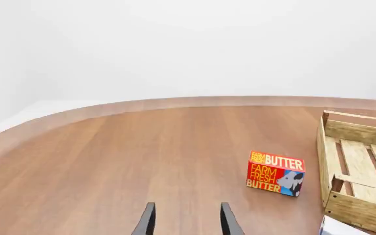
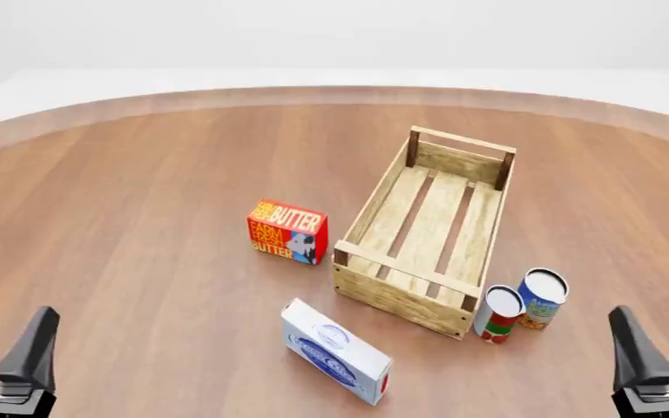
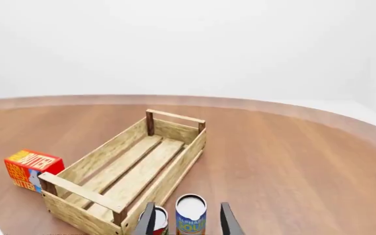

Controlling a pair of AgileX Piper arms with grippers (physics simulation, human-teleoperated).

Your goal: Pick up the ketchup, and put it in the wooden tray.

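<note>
The ketchup is not visible in any view. The wooden tray (image 2: 368,205), a long crate of light slats with dark corner posts, lies right of the table's centre with nothing inside it; it also shows in the left wrist view (image 1: 360,213) and the right wrist view (image 3: 104,152). My left gripper (image 2: 3,338) hovers open at the near left, far from the tray, and its fingertips (image 1: 150,208) frame bare table. My right gripper (image 2: 665,338) stands open at the near right, with its fingertips (image 3: 226,209) just short of two cans.
A red-orange butter box (image 2: 287,232) stands left of the tray. A white and blue box (image 2: 334,350) lies in front of the tray's near left corner. A red-and-white can (image 2: 498,314) and a blue can (image 2: 542,298) stand by the tray's near right corner.
</note>
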